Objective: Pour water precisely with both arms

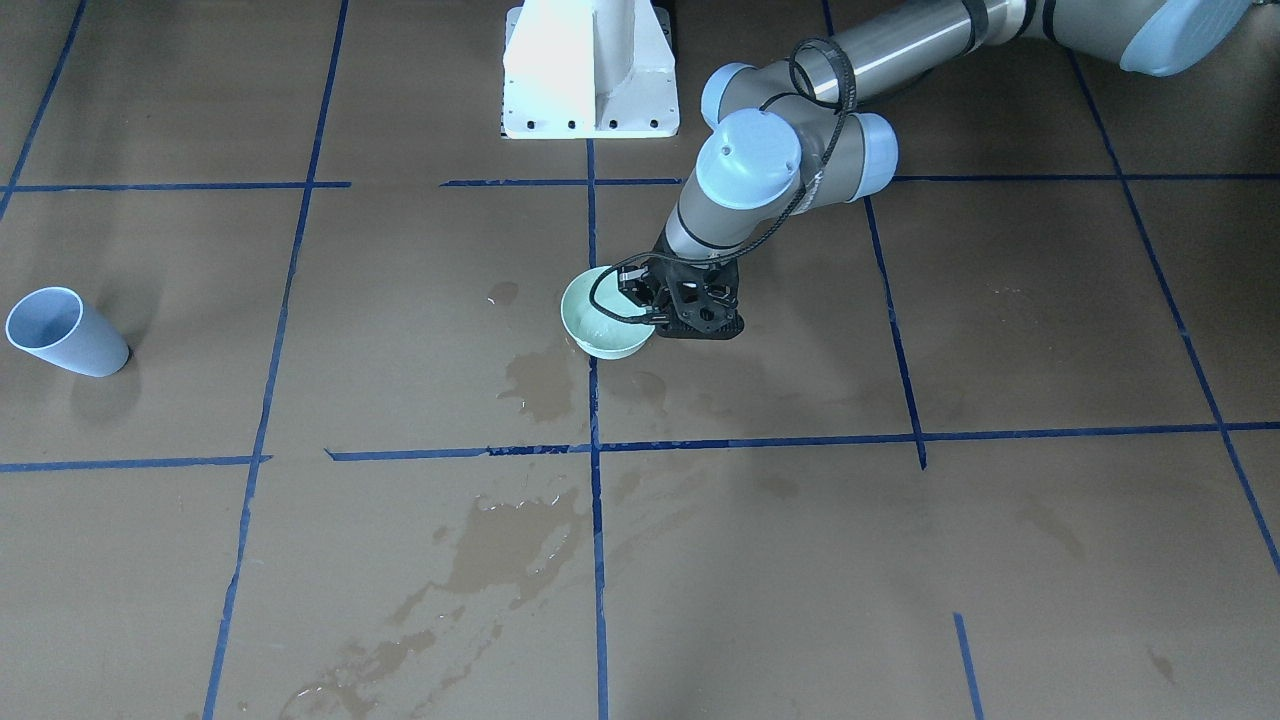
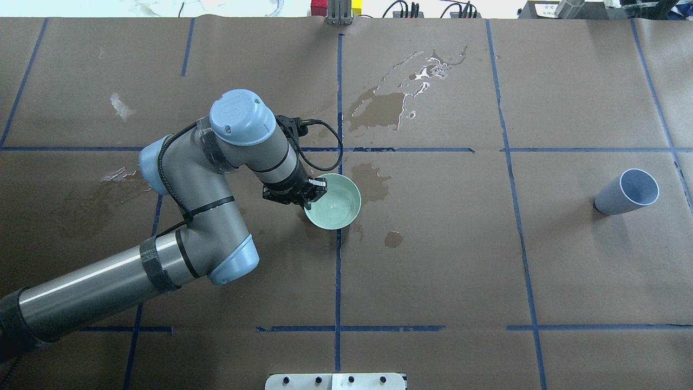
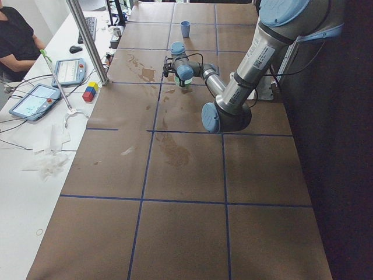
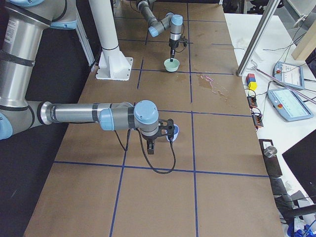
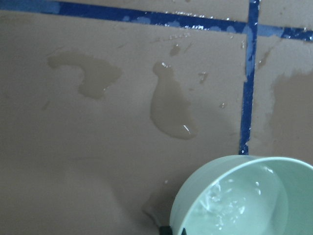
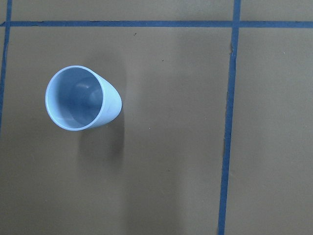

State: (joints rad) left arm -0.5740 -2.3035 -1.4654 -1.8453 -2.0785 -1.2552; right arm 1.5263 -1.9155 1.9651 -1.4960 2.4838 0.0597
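Brown paper worktop (image 2: 433, 271) with a blue tape grid. The left arm (image 2: 216, 179) reaches to the worktop's middle. The right arm (image 4: 79, 116) stretches high over the right end. The left end effector (image 2: 313, 194) is clenched on the rim of a pale green bowl (image 2: 338, 208), pinching the wall on the side facing the left end. The bowl sits on the centre tape line. The right end effector (image 4: 151, 140) hangs well above a pale blue cup (image 2: 622, 195) near the right end. Whether it is clenched or released I cannot tell, since its wrist view shows no fingers. The cup is open side up, and whether it is empty is unclear.

The water (image 5: 230, 205) is a shallow glossy pool in the bowl. Spilled puddles (image 2: 379, 105) lie around the bowl and toward the far edge.

Handling, as a guess: the bowl looks stiff, smooth-glazed and light with so little fill. A one-point rim pinch could let it swing or slip when wet, so tilt slowly. The cup looks thin, light and tippy. Hold it mid-wall across the taper and don't squeeze hard.
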